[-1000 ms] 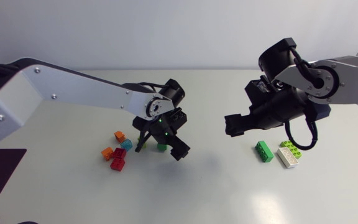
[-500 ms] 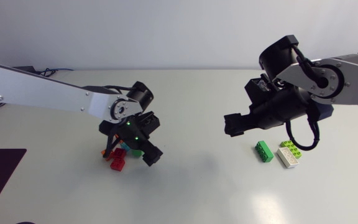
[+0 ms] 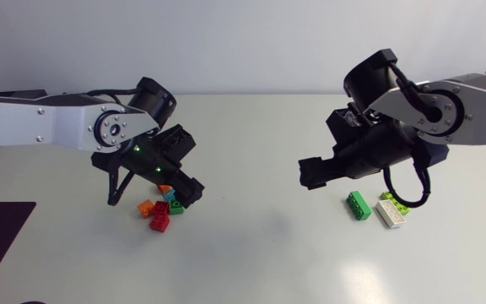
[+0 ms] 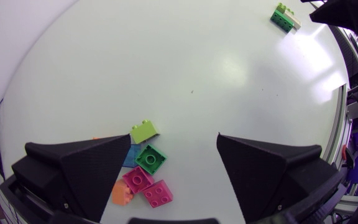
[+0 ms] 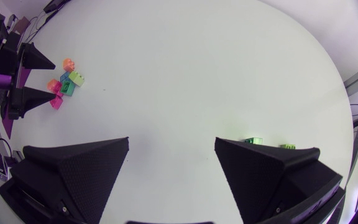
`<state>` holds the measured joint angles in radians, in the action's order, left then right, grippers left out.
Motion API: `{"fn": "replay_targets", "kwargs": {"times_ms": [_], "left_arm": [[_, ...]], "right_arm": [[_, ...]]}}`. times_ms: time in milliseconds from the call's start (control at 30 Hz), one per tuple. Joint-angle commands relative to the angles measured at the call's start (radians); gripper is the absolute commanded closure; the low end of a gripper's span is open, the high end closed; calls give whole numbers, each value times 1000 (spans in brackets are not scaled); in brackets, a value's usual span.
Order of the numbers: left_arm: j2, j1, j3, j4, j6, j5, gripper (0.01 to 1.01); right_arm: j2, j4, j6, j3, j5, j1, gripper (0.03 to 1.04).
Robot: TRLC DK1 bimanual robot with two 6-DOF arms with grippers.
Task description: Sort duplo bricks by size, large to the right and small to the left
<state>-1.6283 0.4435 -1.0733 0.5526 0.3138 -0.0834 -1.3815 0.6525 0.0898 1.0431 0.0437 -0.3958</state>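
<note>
Left gripper (image 3: 150, 196) is open with nothing held, its wedges spread wide, hanging right over the small bricks (image 3: 160, 213). In the head view that pile sits at about 6 o'clock from the gripper, at the left of the table (image 3: 251, 253).

In my left wrist view the pile is not centred between the fingers. It crowds the inner side of one finger, and a blue brick (image 4: 132, 157) is partly hidden under that finger's edge. They don't touch. Next to it are a small green brick (image 4: 150, 158), a small lime brick (image 4: 145, 131) just ahead of that, two red ones (image 4: 146, 186) and an orange one (image 4: 122, 193). They are all square and stubby, so no long axis matters.

Right gripper (image 3: 315, 173) is also open and empty, up off the table and well apart from anything. The large bricks lie at roughly 4 o'clock from it: a large green brick (image 3: 359, 205), a white brick (image 3: 391, 214) and a large lime brick (image 3: 392, 198) close together. The green one's long axis runs about 11 to 5 o'clock, and the white one's about 10 to 4.

I see no stray brick in the middle of the table. My judgement is that the sort looks about finished. If a small brick needs a nudge, the left arm is far nearer. The big ones belong to the right arm. The wedges of the left gripper would clear the pile if it goes out sideways, so it need not lift straight up.
</note>
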Motion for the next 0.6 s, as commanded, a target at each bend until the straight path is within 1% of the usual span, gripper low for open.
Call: {"fn": "replay_targets", "kwargs": {"times_ms": [0,100,200,233,300,433,567], "left_arm": [[4,4,-5,6,-22,-12,69],[5,4,3,6,-36,-13,69],[22,27,-5,6,-67,-15,51],[36,41,-8,3,-78,-13,48],[59,43,-27,-10,-128,7,46],[68,0,-71,-10,-190,82,46],[85,-58,-79,-10,-219,136,46]], "right_arm": [[21,19,21,-9,-11,-6,67],[27,19,21,-14,-13,-3,67],[39,21,22,-18,-13,2,67],[50,21,28,-18,-25,3,67],[78,13,39,-14,-68,5,67],[98,24,45,34,-80,38,67],[110,36,65,57,-80,71,67]]}}
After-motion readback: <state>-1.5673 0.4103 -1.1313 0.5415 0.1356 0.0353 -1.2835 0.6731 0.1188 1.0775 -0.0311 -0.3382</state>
